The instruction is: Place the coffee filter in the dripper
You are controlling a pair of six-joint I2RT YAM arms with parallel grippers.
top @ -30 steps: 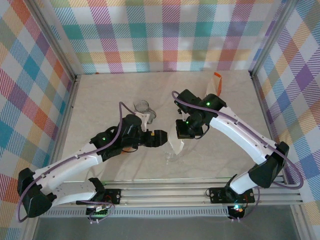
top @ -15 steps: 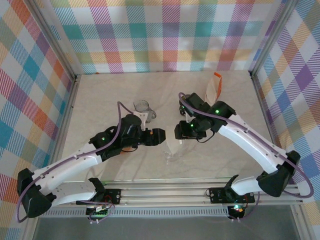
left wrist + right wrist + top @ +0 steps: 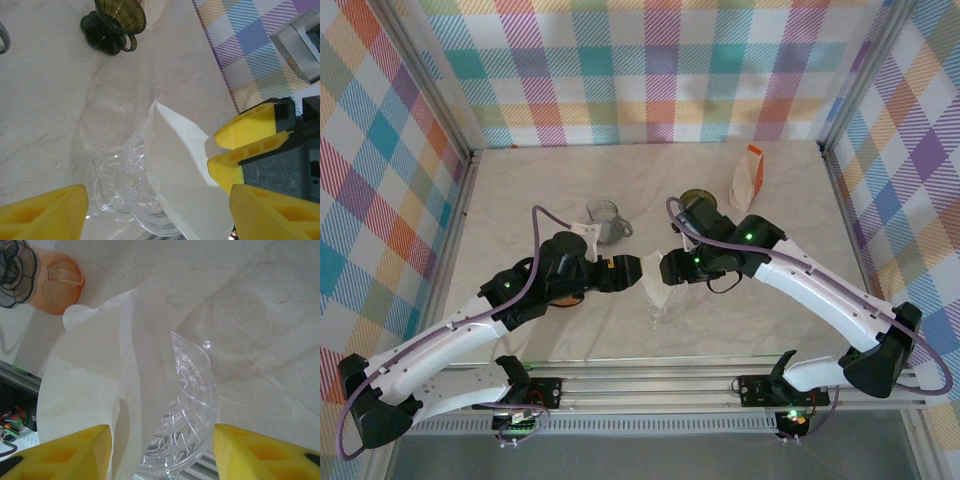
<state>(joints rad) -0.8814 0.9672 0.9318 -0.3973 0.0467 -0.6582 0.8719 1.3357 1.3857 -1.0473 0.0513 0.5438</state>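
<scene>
A clear glass dripper (image 3: 665, 316) stands on the table near the front. The white paper filter (image 3: 655, 284) leans upright against it, folded, its lower end at the dripper's rim. My left gripper (image 3: 632, 272) is just left of the filter and my right gripper (image 3: 667, 268) just right of it, tips facing. In the left wrist view the filter (image 3: 185, 170) and the dripper (image 3: 127, 195) lie between the wide-open left gripper (image 3: 159, 200). In the right wrist view the right gripper (image 3: 161, 432) is open round the filter (image 3: 95, 375) and dripper (image 3: 195, 405); the filter's lower edge is hidden behind one finger.
A dark green dripper (image 3: 698, 197) and an orange-and-white carton (image 3: 748, 178) stand at the back right. A glass mug (image 3: 605, 215) sits behind my left arm. An orange cup with a dark lid (image 3: 55, 285) lies near the filter. Checked walls enclose three sides.
The right gripper has opened round the filter, over the clear dripper and close to the left gripper. The left arm has shifted slightly left.
</scene>
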